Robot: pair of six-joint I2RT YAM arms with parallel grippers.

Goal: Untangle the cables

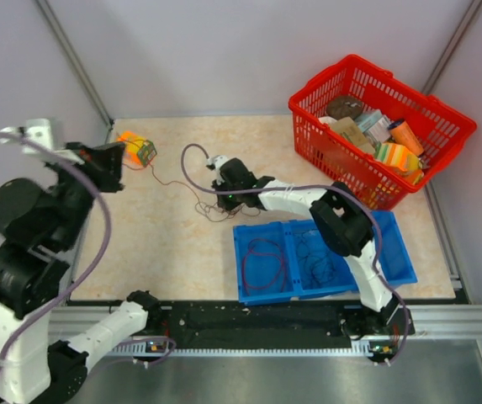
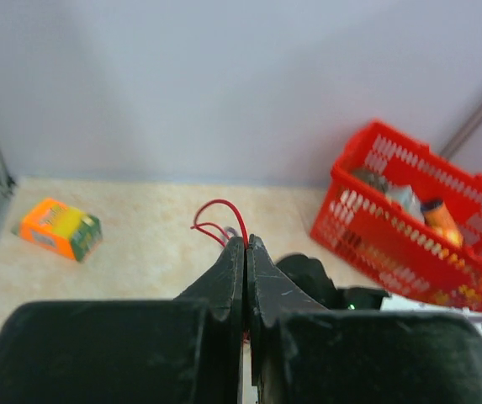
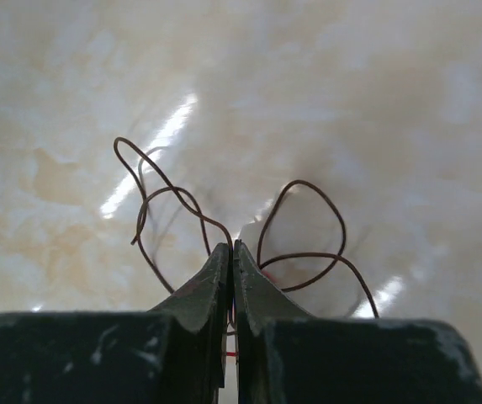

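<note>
A thin red cable (image 1: 172, 183) runs across the table from my left gripper (image 1: 121, 171) to a small tangle (image 1: 211, 208) under my right gripper (image 1: 224, 195). In the left wrist view my left gripper (image 2: 246, 242) is shut on the red cable (image 2: 221, 204), which loops up from the fingertips. In the right wrist view my right gripper (image 3: 231, 248) is shut on dark maroon cable; its loops (image 3: 316, 220) curl on the table either side of the fingertips. A maroon cable (image 1: 262, 261) and a blackish cable (image 1: 316, 257) lie coiled in separate compartments of the blue bin (image 1: 396, 252).
An orange and green box (image 1: 136, 149) lies at the back left, close to my left gripper; it also shows in the left wrist view (image 2: 59, 228). A red basket (image 1: 442, 114) full of packaged goods stands at the back right. Grey walls enclose the table.
</note>
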